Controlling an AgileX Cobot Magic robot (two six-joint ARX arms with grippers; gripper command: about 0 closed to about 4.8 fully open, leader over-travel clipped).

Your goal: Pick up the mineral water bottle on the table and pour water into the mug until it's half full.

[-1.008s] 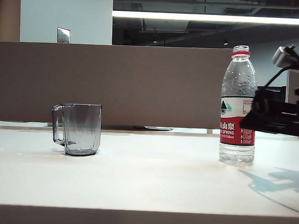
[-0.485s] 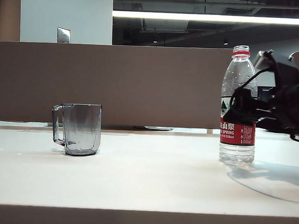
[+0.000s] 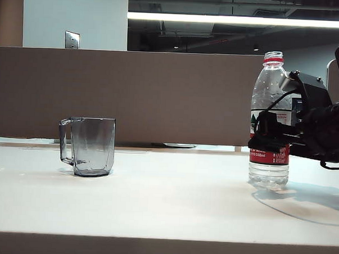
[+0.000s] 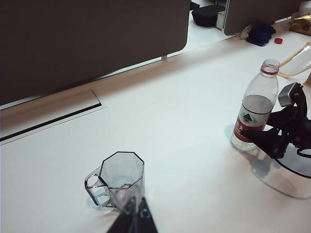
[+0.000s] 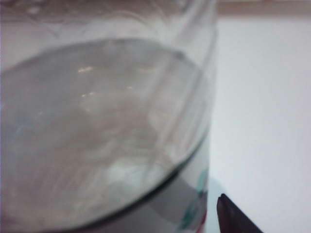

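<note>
The mineral water bottle (image 3: 271, 86) stands upright and uncapped on the right of the table (image 3: 166, 205), with water (image 4: 257, 104) in it. My right gripper (image 3: 264, 141) is open at its label, a finger on either side and neither closed on it. The bottle (image 5: 97, 121) fills the right wrist view, where only one dark fingertip (image 5: 232, 219) shows beside it. The empty grey mug (image 3: 92, 146) stands on the left, handle pointing left. My left gripper (image 4: 133, 218) hangs shut high above the table and is out of the exterior view.
A brown partition (image 3: 159, 98) runs along the table's back. A cable slot (image 4: 48, 121) lies in the tabletop near it. Toward the table's far end lie a blue cloth (image 4: 260, 34) and a small red cap (image 4: 278, 41), and past the table a black bag (image 4: 206, 14).
My right gripper has come in from the right and sunk to the bottle's label, still open. Bottle, mug and left arm have not moved.
</note>
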